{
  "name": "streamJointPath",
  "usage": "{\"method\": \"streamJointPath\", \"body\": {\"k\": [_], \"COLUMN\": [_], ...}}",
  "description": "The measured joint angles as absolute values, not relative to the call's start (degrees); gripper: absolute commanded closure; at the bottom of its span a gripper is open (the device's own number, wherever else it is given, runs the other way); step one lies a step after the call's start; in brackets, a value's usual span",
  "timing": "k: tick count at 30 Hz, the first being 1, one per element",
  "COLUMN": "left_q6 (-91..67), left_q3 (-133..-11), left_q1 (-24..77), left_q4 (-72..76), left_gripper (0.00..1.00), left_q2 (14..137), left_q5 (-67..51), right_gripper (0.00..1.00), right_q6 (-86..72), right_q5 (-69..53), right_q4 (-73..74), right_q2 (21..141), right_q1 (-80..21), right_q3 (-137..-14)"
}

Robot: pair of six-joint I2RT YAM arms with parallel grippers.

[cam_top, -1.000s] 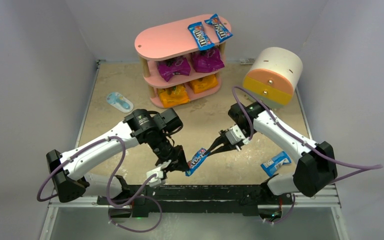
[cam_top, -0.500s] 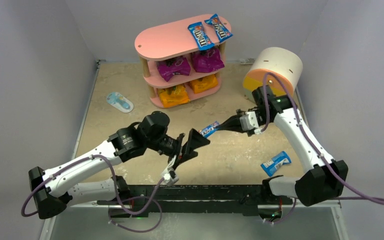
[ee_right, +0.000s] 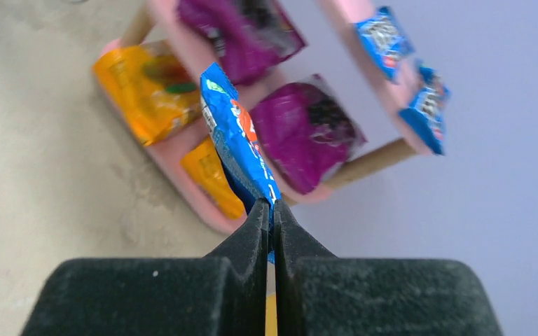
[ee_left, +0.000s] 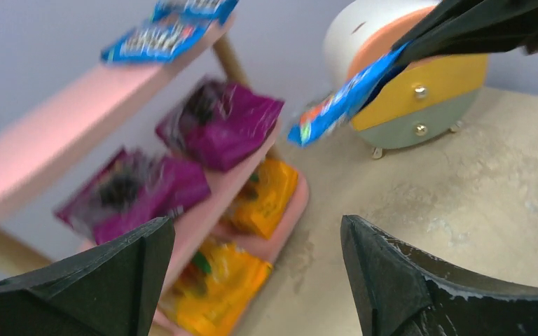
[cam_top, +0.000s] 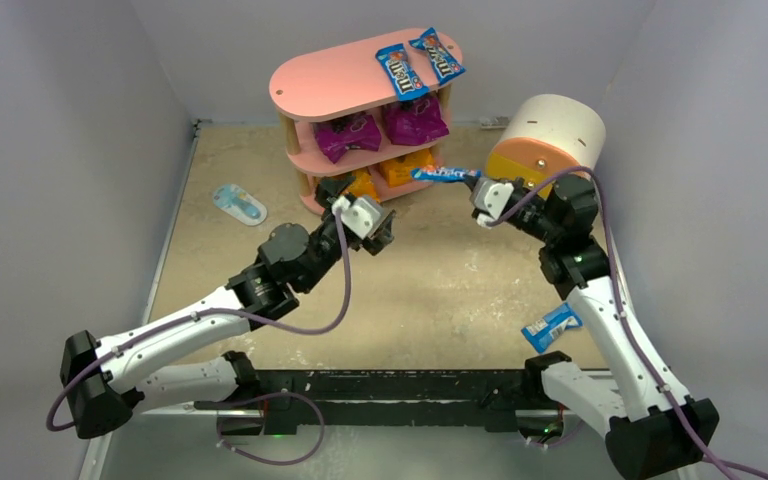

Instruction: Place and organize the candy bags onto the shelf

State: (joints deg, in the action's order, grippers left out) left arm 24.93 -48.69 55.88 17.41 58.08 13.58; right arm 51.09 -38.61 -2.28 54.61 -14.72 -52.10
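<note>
The pink shelf [cam_top: 340, 78] stands at the back, with two blue packets [cam_top: 400, 70] [cam_top: 438, 55] on its top board. Two purple bags [cam_top: 348, 135] [cam_top: 415, 118] lie on the middle tier and orange bags [cam_top: 407, 165] on the bottom tier. My right gripper [cam_top: 475, 180] [ee_right: 270, 204] is shut on one end of a blue packet [cam_top: 443, 174] [ee_right: 235, 136], held in the air just right of the shelf. My left gripper [cam_top: 360, 205] [ee_left: 256, 222] hangs open and empty in front of the bottom tier, partly hiding the left orange bag [ee_left: 210, 283]. Another blue packet [cam_top: 551, 326] lies on the table at the near right.
A white, orange and yellow cylindrical drawer unit [cam_top: 550, 145] stands right of the shelf, close behind my right gripper. A pale blue-and-white oval item [cam_top: 239, 204] lies on the table at the left. Grey walls close in the back and both sides.
Both grippers held the blue packet near the table's front. The left one let go, opened and swung towards the shelf; the right one carried the packet up beside the shelf.
</note>
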Motion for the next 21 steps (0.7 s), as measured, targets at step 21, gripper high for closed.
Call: {"method": "streamJointPath", "body": {"k": [21], "left_q6": [-40.2], "left_q3": [-38.4], "left_q1": [54.9], "left_q4": [-23.2], "left_gripper": [0.0], "left_q2": [53.5], "left_q5": [51.8], "right_gripper": [1.0], "right_q6": [25.1], "right_q5": [2.3], "right_q4": [-19.7], "right_q2": [78.0], "right_q1": [-38.8], "right_q3": [-86.9]}}
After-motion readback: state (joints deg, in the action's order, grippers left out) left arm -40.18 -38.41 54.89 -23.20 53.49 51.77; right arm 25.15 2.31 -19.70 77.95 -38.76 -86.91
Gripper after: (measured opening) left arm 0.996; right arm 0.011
